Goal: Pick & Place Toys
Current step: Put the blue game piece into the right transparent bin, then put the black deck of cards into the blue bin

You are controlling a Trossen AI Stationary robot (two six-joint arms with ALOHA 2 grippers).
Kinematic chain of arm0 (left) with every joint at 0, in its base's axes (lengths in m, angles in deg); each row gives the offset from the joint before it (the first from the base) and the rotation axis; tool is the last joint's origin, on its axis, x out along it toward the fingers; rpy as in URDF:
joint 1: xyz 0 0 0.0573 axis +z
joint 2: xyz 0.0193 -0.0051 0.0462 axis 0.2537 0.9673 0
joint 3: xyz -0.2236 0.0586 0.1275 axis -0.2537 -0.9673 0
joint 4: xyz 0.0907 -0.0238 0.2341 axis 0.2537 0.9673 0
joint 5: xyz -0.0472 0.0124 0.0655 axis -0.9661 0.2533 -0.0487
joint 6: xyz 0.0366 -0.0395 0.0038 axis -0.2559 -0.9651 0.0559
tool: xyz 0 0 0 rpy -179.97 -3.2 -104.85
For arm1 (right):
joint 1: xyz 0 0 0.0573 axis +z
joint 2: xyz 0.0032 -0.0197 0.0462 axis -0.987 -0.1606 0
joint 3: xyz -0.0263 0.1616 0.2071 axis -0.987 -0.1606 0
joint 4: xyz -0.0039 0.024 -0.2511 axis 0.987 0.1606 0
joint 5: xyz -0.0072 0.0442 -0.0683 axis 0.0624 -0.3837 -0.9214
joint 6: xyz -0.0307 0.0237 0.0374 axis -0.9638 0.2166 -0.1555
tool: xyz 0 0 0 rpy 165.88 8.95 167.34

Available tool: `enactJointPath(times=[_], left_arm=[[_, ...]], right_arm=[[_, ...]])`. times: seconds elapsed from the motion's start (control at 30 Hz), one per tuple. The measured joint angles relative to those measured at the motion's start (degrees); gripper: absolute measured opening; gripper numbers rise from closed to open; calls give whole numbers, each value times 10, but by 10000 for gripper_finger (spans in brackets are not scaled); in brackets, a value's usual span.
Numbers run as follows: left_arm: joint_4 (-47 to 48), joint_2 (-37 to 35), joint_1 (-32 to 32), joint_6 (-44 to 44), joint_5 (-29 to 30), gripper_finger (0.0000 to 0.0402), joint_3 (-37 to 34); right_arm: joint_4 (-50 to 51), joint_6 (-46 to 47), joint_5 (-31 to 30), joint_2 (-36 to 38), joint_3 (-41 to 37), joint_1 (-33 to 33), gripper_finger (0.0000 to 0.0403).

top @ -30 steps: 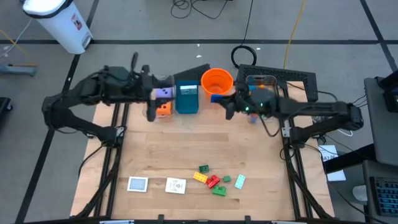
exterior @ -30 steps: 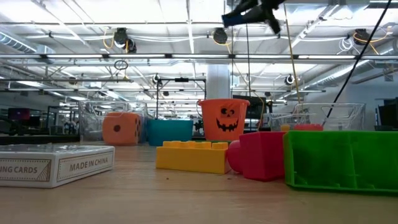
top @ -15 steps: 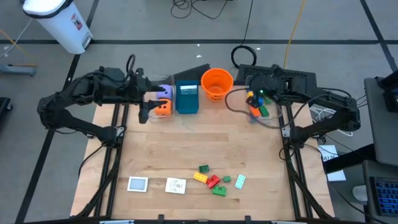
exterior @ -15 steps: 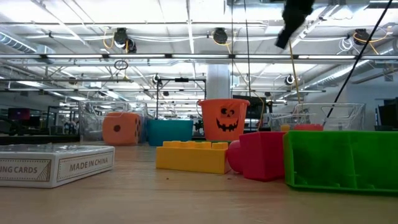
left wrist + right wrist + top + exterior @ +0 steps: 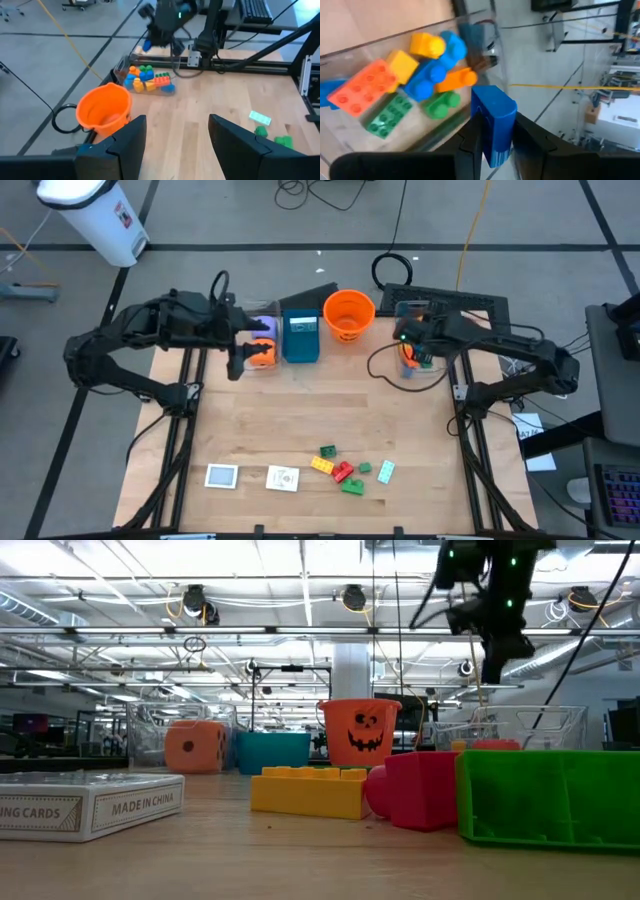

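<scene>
Right wrist view: the right gripper (image 5: 492, 137) pinches a blue brick (image 5: 493, 122) by its flat sides above the clear bin (image 5: 435, 132) of bricks; rigid, light and smooth, it may slip, the bin's thin walls leave little room, while the left gripper (image 5: 175, 140) idles agape well apart.

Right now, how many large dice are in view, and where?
2. The orange die and the purple die sit together left of the teal box, partly under the left arm, which may hide more.
</scene>
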Motion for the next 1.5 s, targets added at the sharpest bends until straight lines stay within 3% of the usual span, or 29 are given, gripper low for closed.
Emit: enactJointPath(times=[0.37,0.57,0.67,0.93,1.5], left_arm=[[0,1,0,-29,0,223,0],[0,1,0,-29,2,223,0],[0,1,0,-28,2,223,0],[-1,11,0,-30,3,223,0],[-32,45,0,-37,-28,223,-1]], right_arm=[[-130,-2,2,0,-151,-8,79],[-152,0,22,0,-193,-8,79],[-157,0,48,0,-201,-8,79],[-160,-2,47,0,-203,-8,86],[-139,-20,42,2,-179,-7,164]])
